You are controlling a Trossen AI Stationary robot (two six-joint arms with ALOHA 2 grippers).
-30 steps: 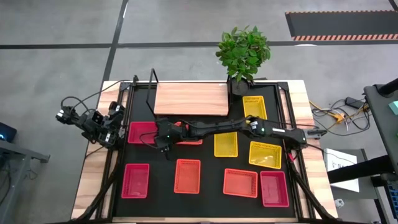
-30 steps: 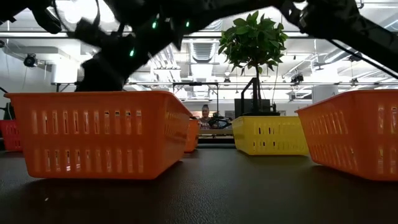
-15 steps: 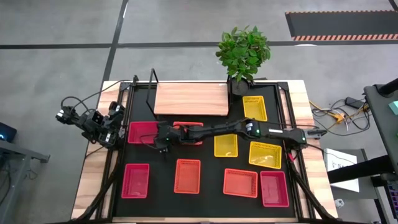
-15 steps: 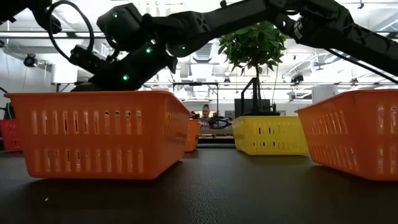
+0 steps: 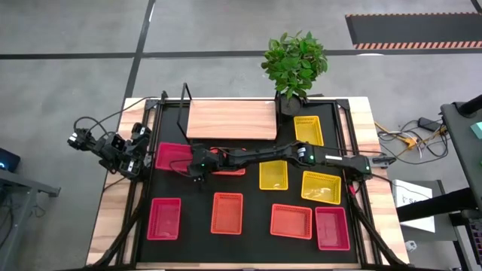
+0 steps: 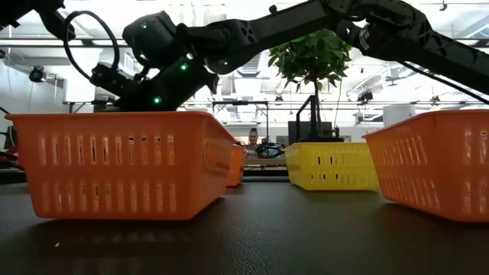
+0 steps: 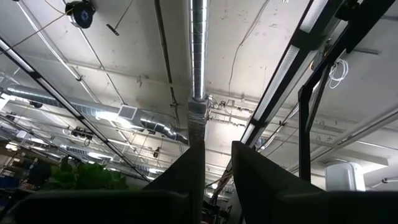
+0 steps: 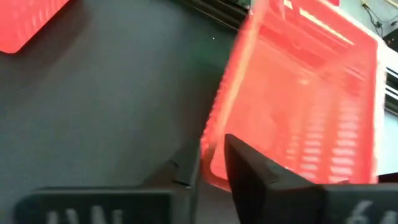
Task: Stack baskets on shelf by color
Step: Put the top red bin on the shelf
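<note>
One red basket (image 5: 172, 156), lifted at nine o'clock of the worktop (image 5: 248, 237), is gripped by the right pincer (image 5: 197, 167); next it goes onto the shelf (image 5: 232, 120). Left pincer (image 5: 136, 165): empty.

Potted plant (image 5: 294, 64) at table's (image 5: 109, 218) far edge; cables (image 5: 410, 135) on floor right; ceiling ducts (image 7: 198, 56) overhead.

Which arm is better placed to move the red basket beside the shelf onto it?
The right. Its hand already grips that red basket's rim in the right wrist view, just below the shelf. The left hand waits folded at the table edge.
</note>
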